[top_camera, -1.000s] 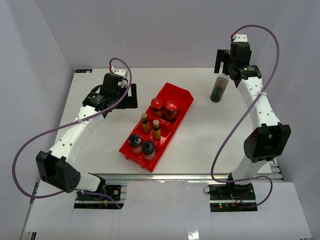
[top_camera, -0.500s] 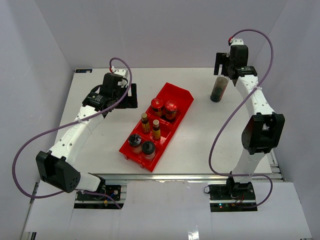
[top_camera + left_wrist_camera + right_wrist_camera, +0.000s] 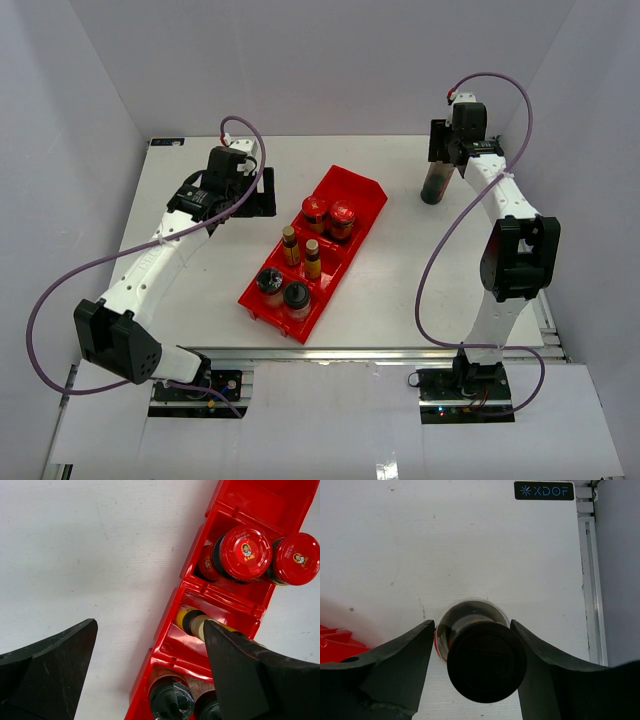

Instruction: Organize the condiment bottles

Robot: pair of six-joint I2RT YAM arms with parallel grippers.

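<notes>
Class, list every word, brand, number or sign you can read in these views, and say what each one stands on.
"XDOF", in blue after a star-like sign: on a black label on the table.
The red-lidded jars: a small portrait on each lid, no readable words.
The yellow-labelled bottles: print too small to read.

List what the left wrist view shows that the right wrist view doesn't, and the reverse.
Left wrist only: red-lidded jars, a yellow-labelled bottle and black-lidded jars, in separate compartments. Right wrist only: the black-capped bottle flanked by the right gripper, and an XDOF label. Both: the red bin and the white table.
</notes>
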